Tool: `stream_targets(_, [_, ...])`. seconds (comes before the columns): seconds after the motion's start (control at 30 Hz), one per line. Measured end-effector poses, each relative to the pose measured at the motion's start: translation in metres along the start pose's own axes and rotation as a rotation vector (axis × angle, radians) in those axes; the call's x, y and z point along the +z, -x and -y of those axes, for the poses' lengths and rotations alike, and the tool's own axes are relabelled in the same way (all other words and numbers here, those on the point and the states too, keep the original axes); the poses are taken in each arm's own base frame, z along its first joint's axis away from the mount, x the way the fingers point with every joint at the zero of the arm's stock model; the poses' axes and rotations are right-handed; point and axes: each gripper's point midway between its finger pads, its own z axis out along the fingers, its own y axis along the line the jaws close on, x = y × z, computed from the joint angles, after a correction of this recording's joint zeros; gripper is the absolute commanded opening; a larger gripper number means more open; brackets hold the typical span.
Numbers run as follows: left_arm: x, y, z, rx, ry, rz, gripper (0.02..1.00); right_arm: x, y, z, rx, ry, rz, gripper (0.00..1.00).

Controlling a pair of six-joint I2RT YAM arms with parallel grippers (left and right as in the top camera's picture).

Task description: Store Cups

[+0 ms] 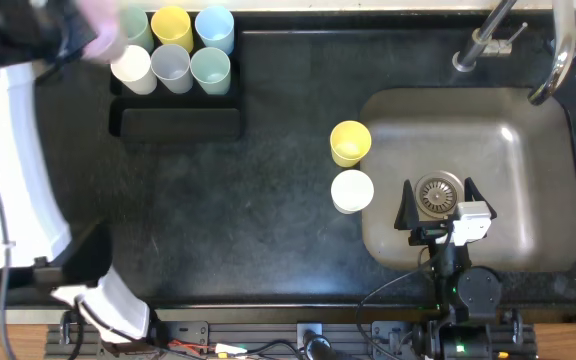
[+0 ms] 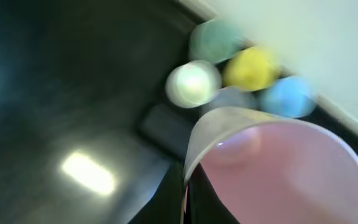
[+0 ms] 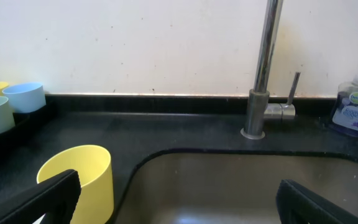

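My left gripper (image 2: 192,202) is shut on the rim of a pink cup (image 2: 278,168), lifted beside the far-left end of the black tray (image 1: 175,122). The tray holds several cups: green (image 2: 216,37), yellow (image 2: 252,67), blue (image 2: 288,96), white (image 2: 193,84), grey (image 1: 171,65) and teal (image 1: 210,70). A loose yellow cup (image 1: 349,142) and a white cup (image 1: 352,190) stand on the counter at the sink's left edge. My right gripper (image 1: 438,205) hangs open over the sink, with the yellow cup (image 3: 79,180) just beyond its finger (image 3: 48,199).
The steel sink (image 1: 528,140) fills the right side, with a faucet (image 3: 263,74) and a soap bottle (image 3: 356,106) behind it. The dark counter (image 1: 268,220) lies between tray and sink. A wall runs along the back.
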Motion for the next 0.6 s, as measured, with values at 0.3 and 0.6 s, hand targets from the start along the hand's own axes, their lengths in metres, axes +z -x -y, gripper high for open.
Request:
stream_targets(0.3, [0.120, -0.023, -0.071, -0.088, 0.082, -0.128, 0.036, 0.000, 0.000, 0.000, 0.000, 0.000, 0.000, 0.998])
stream_targets(0.6, [0.172, -0.064, -0.070, -0.112, 0.005, -0.240, 0.036, 0.000, 0.000, 0.000, 0.000, 0.000, 0.000, 0.998])
